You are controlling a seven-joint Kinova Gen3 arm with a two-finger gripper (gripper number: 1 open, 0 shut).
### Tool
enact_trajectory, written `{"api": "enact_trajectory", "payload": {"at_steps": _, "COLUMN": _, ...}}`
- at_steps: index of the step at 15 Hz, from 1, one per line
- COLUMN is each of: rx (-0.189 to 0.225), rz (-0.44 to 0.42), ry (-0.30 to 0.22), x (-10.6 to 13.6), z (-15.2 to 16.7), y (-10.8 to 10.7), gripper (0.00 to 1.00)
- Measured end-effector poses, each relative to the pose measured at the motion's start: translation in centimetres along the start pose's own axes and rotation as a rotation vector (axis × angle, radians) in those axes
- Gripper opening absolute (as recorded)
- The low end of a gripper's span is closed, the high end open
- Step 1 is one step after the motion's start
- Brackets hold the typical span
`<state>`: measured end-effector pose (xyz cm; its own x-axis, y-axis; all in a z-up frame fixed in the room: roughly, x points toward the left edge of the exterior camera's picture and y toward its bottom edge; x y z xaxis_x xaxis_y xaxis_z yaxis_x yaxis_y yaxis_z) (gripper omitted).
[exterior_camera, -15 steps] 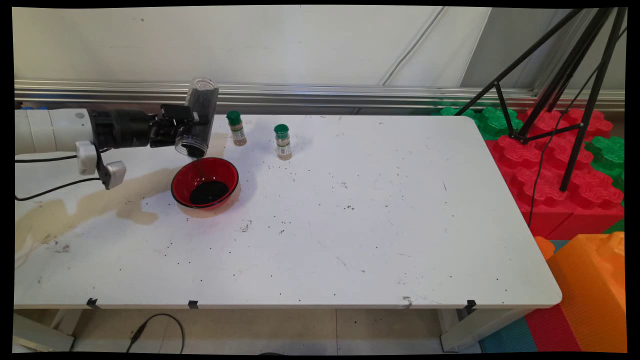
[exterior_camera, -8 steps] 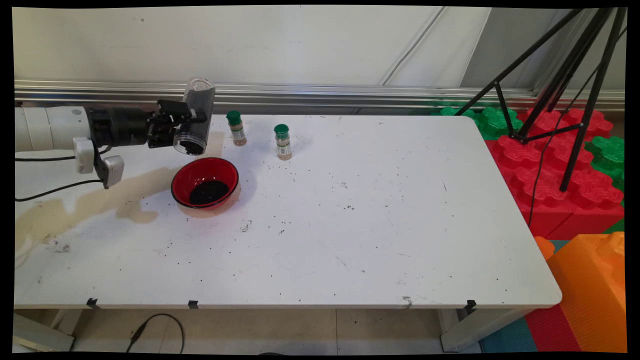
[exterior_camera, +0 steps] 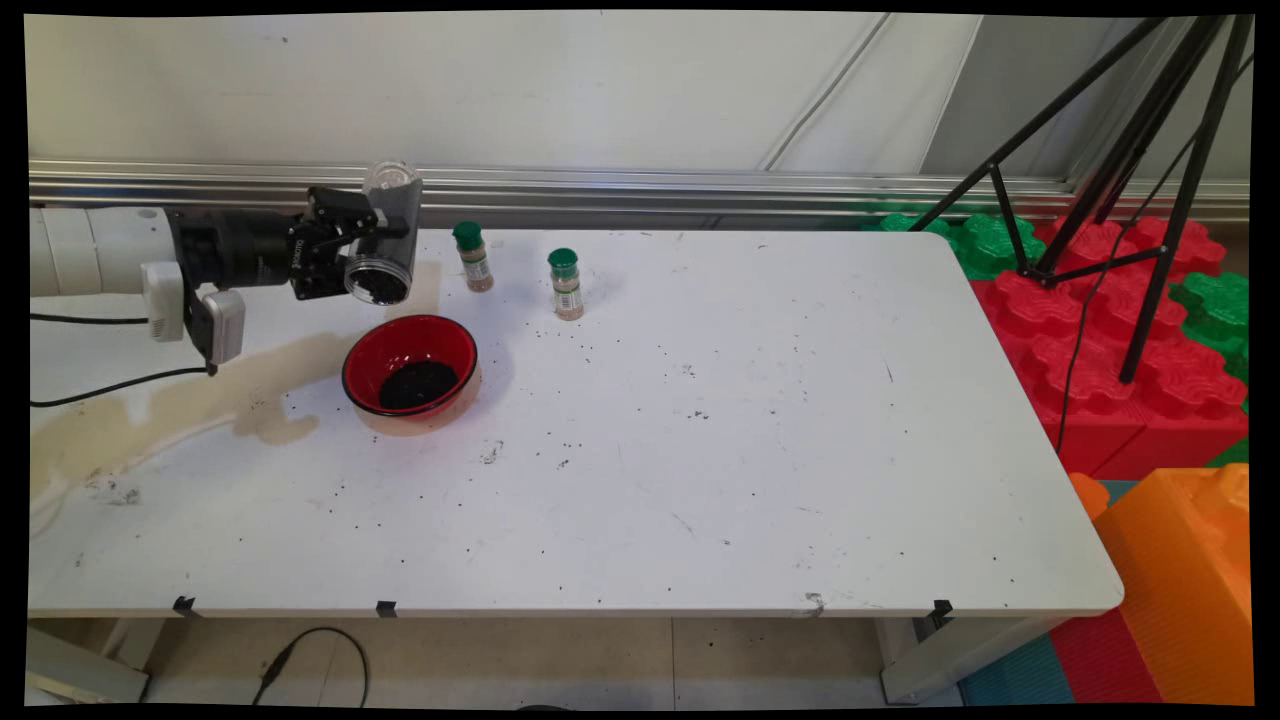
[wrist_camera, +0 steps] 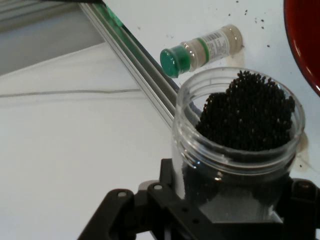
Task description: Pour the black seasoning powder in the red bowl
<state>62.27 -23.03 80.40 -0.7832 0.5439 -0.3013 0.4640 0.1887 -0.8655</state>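
In the upper left of the main view, the black two-finger hand (exterior_camera: 372,245) is clamped around a clear plastic jar (exterior_camera: 385,240) partly filled with small black beads. The jar is tilted, its open mouth turned toward the lower part of the frame and its base raised toward the wall. In the hand view the clear plastic jar (wrist_camera: 239,150) rises from the linkage at the bottom edge, the beads heaped up to its rim.

Just below the jar in the main view a red round bowl (exterior_camera: 410,365) stands on the white worktop (exterior_camera: 700,450), with a dark heap of the same beads in its bottom. The jar's mouth hangs above the bowl's far rim, apart from it.

To the right of the jar stand two small green-capped spice bottles: the nearer bottle (exterior_camera: 472,257) just beside it, the farther bottle (exterior_camera: 566,284) further right. A tan shadow (exterior_camera: 180,405) spreads over the worktop left of the bowl, and scattered black grains lie across the middle.
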Motion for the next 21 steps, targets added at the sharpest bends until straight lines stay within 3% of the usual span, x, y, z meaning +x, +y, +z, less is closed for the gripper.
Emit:
{"api": "enact_trajectory", "payload": {"at_steps": 11, "rx": -0.008, "rz": -0.255, "ry": 0.001, "x": -0.5, "z": -0.5, "y": -0.5, "gripper": 0.0}}
{"api": "enact_trajectory", "payload": {"at_steps": 21, "rx": -0.016, "rz": -0.545, "ry": 0.017, "x": -0.6, "z": -0.9, "y": -1.1, "gripper": 0.0}}
